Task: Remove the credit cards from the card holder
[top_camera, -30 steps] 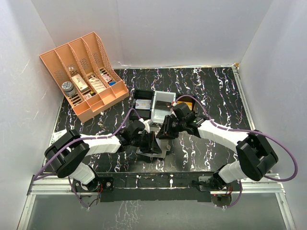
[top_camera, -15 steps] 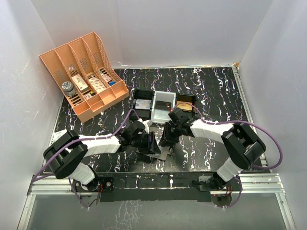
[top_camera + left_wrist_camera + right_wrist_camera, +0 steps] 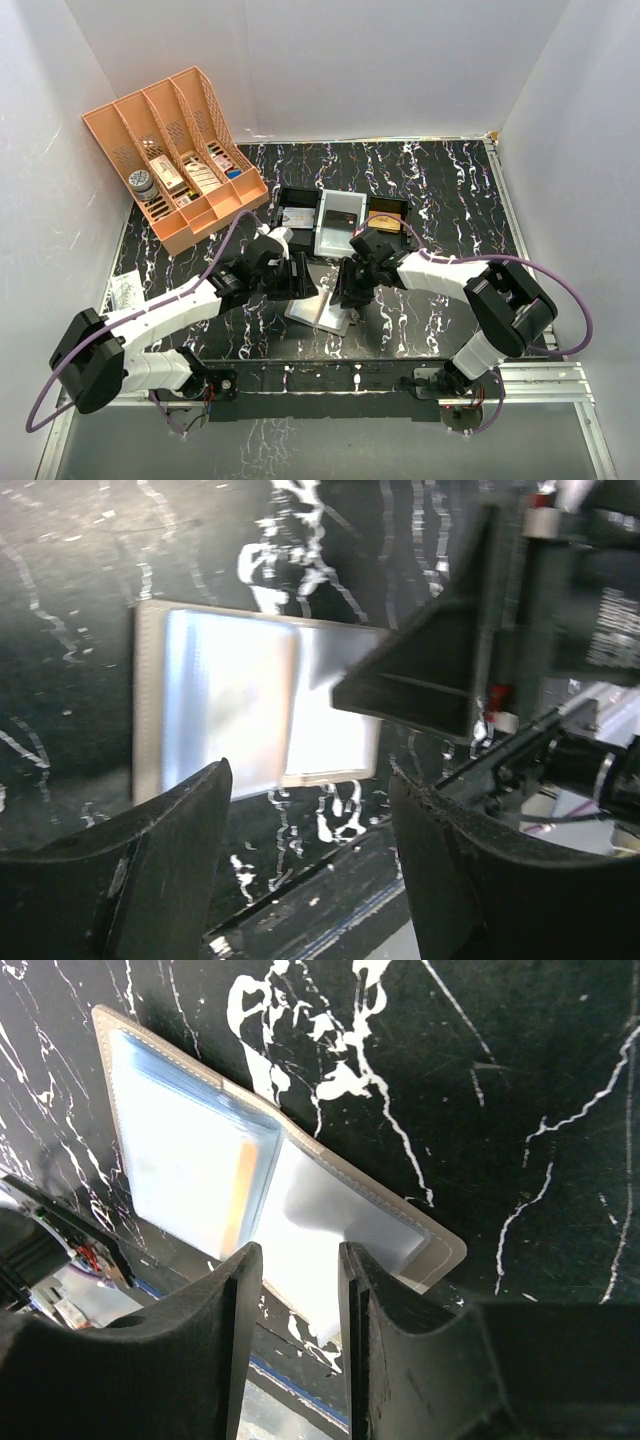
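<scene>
Right wrist: right gripper (image 3: 298,1256) narrowly open over the card holder (image 3: 190,1140) — left gripper (image 3: 308,780) wide open.

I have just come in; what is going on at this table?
The robot is working on a card holder, which lies open and flat on the black marbled table. The left pincer hangs open close above it and holds nothing. The right pincer is over the holder too, its jaws a little apart, with nothing clearly gripped. An orange reflection shows on a clear sleeve inside the holder.
</scene>
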